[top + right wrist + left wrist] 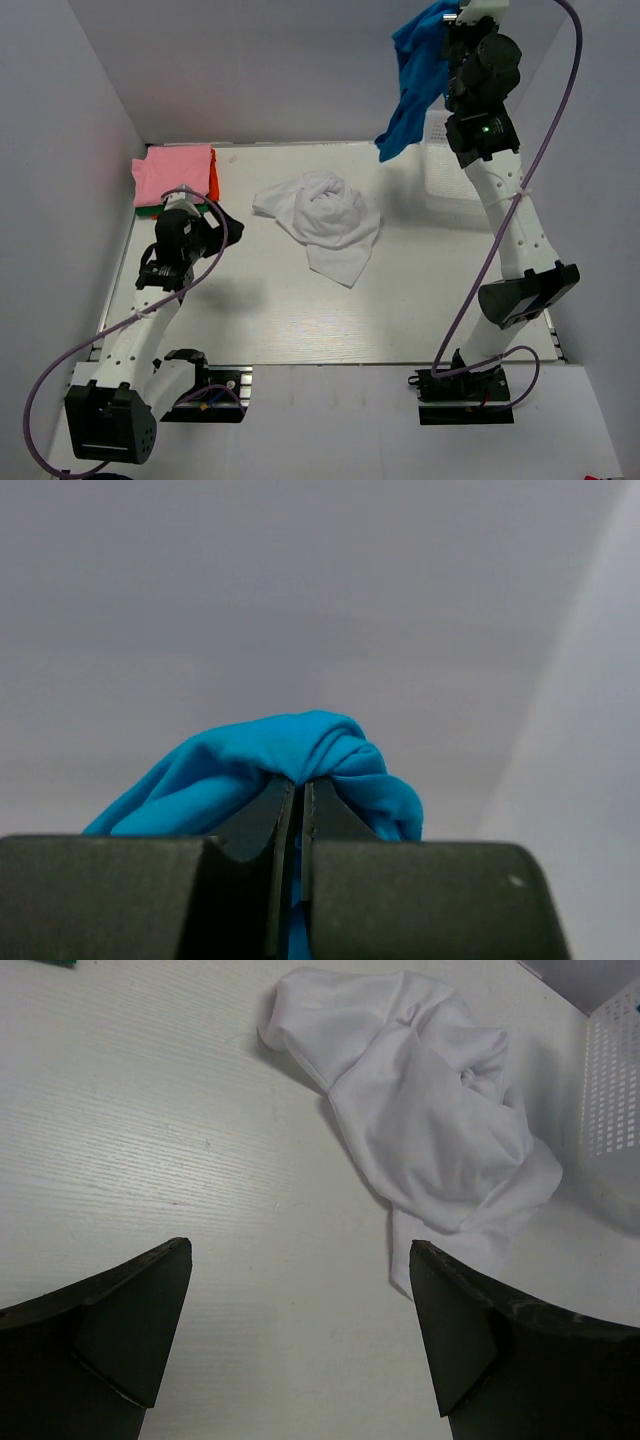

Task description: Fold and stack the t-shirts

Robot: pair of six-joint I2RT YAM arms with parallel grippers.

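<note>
The blue t-shirt [412, 85] is clenched in the right gripper [298, 785] and hangs limp, high over the far right of the table [300, 320]. It is judged light and soft, best taken at a shoulder seam. The white t-shirt [325, 215] lies crumpled mid-table, with the left gripper [300, 1248] spread empty nearby. The pale, smooth surface is walled on three sides.

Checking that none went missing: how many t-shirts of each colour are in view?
Blue t-shirt: 1
White t-shirt: 1
Pink t-shirt: 1
Orange-red t-shirt: 1
Green t-shirt: 1
Total: 5
</note>
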